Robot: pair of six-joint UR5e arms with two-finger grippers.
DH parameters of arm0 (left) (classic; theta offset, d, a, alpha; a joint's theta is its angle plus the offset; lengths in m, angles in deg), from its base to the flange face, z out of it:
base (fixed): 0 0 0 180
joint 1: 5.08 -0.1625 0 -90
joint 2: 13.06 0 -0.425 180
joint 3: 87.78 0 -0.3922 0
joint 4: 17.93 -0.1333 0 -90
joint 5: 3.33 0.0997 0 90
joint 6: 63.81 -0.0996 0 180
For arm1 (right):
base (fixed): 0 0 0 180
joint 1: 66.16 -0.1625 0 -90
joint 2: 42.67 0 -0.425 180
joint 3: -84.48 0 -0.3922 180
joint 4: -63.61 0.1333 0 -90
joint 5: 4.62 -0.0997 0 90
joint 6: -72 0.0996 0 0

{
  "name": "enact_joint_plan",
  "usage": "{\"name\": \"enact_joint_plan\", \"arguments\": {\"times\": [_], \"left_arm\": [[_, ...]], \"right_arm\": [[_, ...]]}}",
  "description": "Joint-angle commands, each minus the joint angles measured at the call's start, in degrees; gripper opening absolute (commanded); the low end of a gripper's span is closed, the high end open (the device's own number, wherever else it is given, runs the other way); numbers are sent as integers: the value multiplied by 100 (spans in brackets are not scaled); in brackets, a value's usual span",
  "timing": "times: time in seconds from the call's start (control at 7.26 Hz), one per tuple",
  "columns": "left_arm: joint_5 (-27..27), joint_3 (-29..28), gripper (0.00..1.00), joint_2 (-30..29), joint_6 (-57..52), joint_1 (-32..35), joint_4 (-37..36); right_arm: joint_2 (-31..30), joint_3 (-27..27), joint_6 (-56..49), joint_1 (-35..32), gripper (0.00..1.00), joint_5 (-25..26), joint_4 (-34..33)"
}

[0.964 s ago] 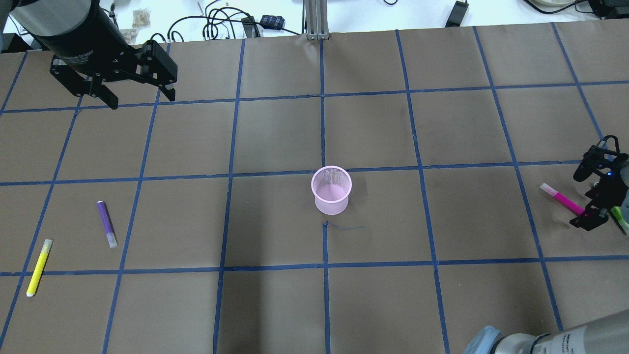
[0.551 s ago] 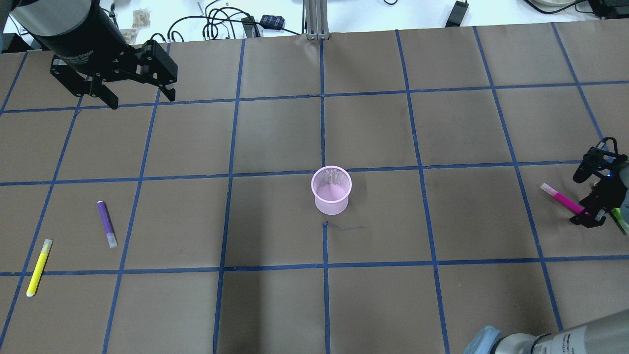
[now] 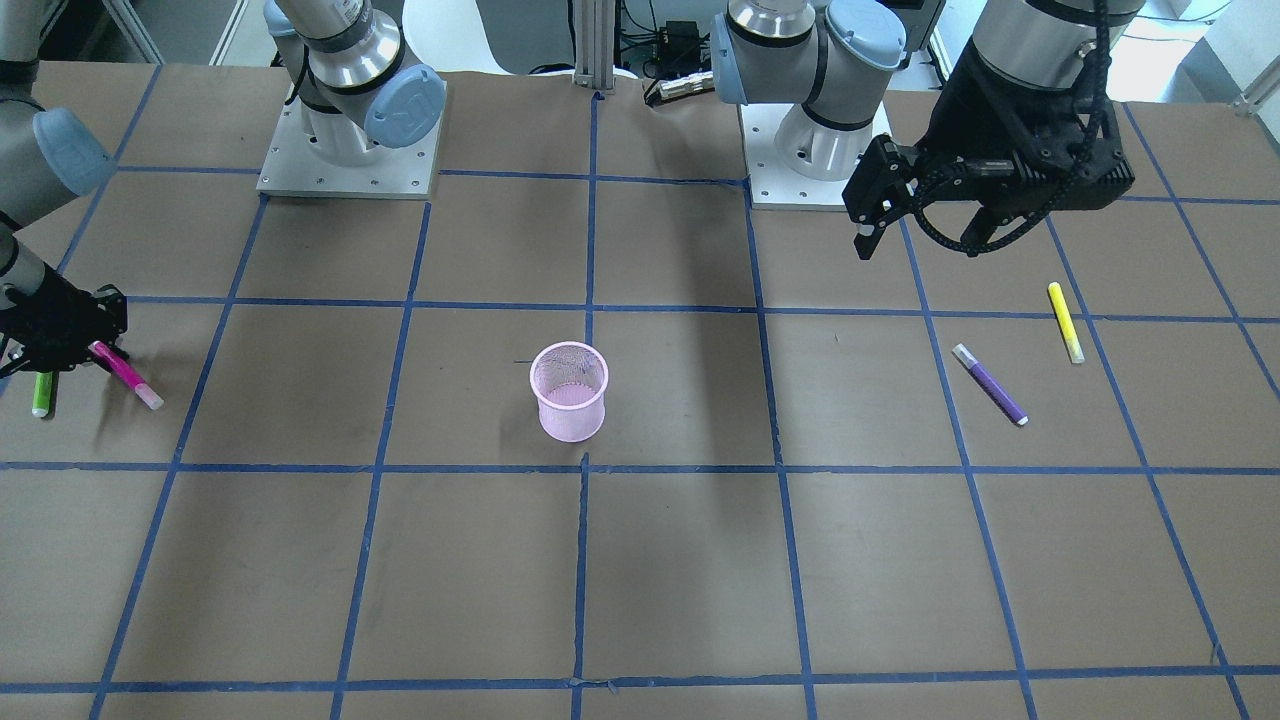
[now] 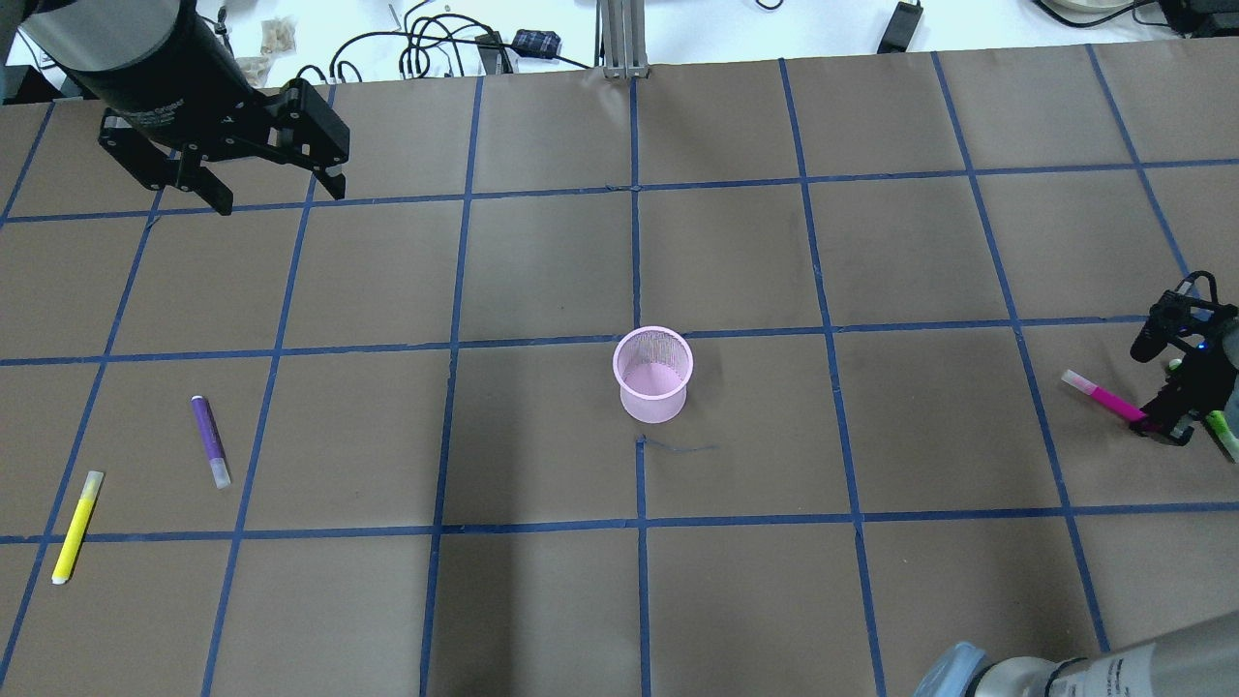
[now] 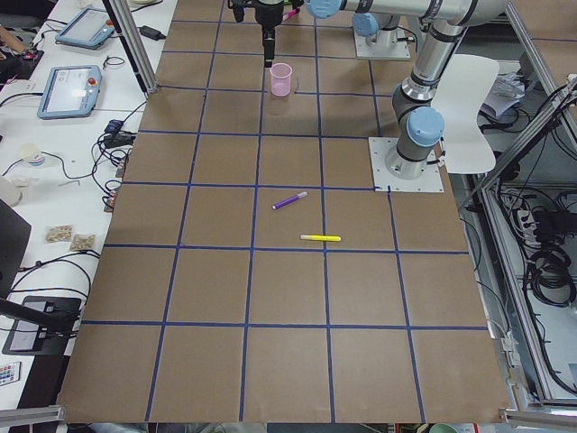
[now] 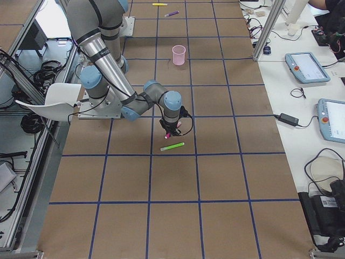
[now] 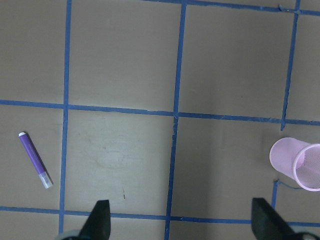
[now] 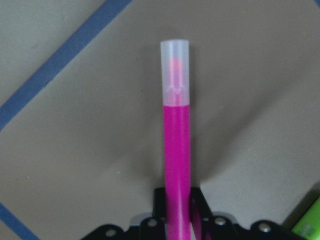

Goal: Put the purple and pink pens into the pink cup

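Observation:
The pink pen (image 4: 1099,395) is at the table's far right, and my right gripper (image 4: 1157,423) is shut on its rear end. Its clear cap points toward the pink cup. In the right wrist view the pen (image 8: 176,150) sticks straight out from between the jaws, low over the paper. The pink mesh cup (image 4: 653,373) stands upright at the table's centre. The purple pen (image 4: 209,439) lies flat at the left. My left gripper (image 4: 281,200) hangs open and empty high over the far left. Its wrist view shows the purple pen (image 7: 35,159) and the cup (image 7: 299,163).
A yellow pen (image 4: 76,526) lies near the left edge, beside the purple one. A green pen (image 4: 1222,433) lies just beside my right gripper, and also shows in the front view (image 3: 41,392). Cables and boxes lie beyond the table's far edge.
My right gripper's fingers have drawn together onto the pink pen, whose cap end has shifted slightly. The left arm, the cup and the other pens have not moved.

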Motion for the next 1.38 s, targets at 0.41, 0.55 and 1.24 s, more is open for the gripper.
{"name": "enact_joint_plan", "arguments": {"times": [0.41, 0.55, 1.24], "left_arm": [[-3, 0, 100, 0, 0, 0, 0], [-3, 0, 100, 0, 9, 0, 0], [41, 18, 100, 0, -35, 9, 0]], "right_arm": [[-573, 961, 1417, -884, 0, 413, 1522], [-547, 1488, 1995, -1305, 0, 492, 2084], [-512, 2809, 6134, -4106, 0, 843, 4178]]}}
